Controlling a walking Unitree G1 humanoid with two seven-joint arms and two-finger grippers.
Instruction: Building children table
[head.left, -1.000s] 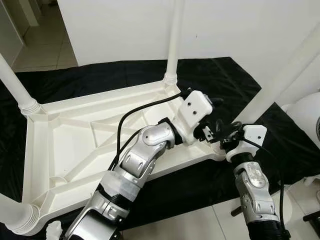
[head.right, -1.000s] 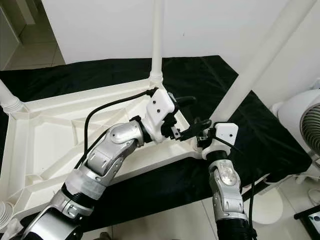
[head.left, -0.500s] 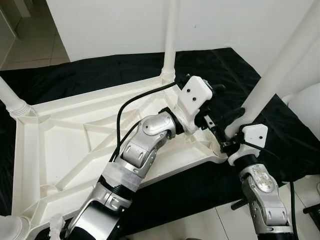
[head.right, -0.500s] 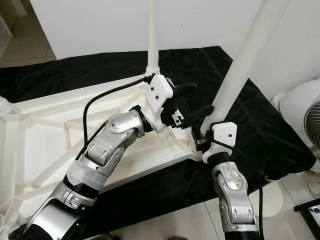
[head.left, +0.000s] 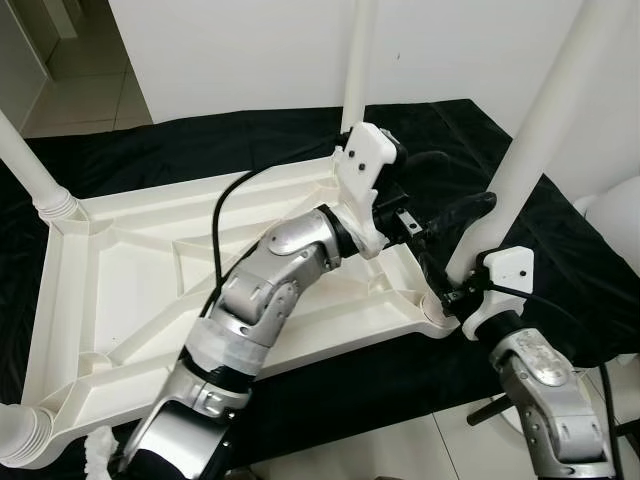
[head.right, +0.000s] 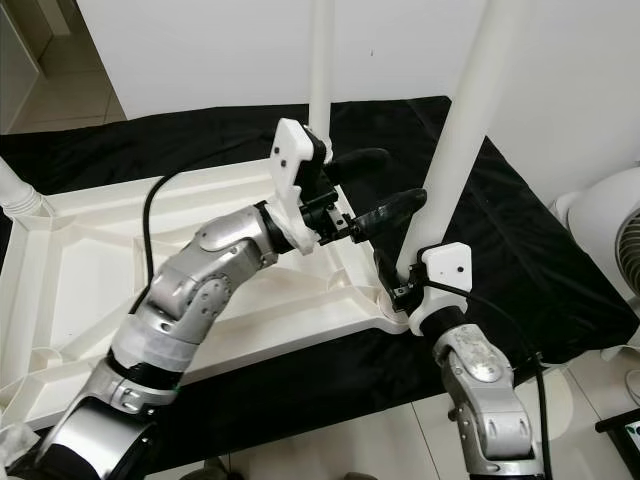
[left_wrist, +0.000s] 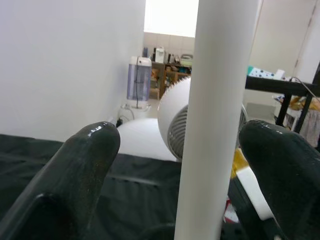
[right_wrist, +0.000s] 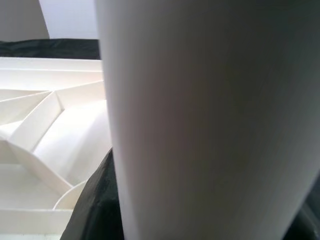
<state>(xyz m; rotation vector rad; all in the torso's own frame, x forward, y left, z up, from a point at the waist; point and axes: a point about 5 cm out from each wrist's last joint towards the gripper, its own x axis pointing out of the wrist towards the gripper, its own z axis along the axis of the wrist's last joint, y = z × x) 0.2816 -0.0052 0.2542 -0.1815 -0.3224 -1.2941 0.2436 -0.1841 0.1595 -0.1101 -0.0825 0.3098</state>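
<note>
Standing upside down on a black cloth (head.left: 150, 160), the white child's table (head.left: 130, 290) has its legs pointing up.
At the table's near right corner, the right pincer (head.right: 400, 275) is clamped on the base of the white leg (head.right: 455, 150); higher up, the left pincer (head.right: 385, 185) is spread, its fingertips still short of that leg. A white fan (head.right: 610, 235) stands beyond the cloth's right edge.

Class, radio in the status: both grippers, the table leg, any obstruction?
Left gripper open, fingers short of the near-right table leg. Right gripper shut on its base. Upturned tabletop on black cloth. No obstruction seen.
</note>
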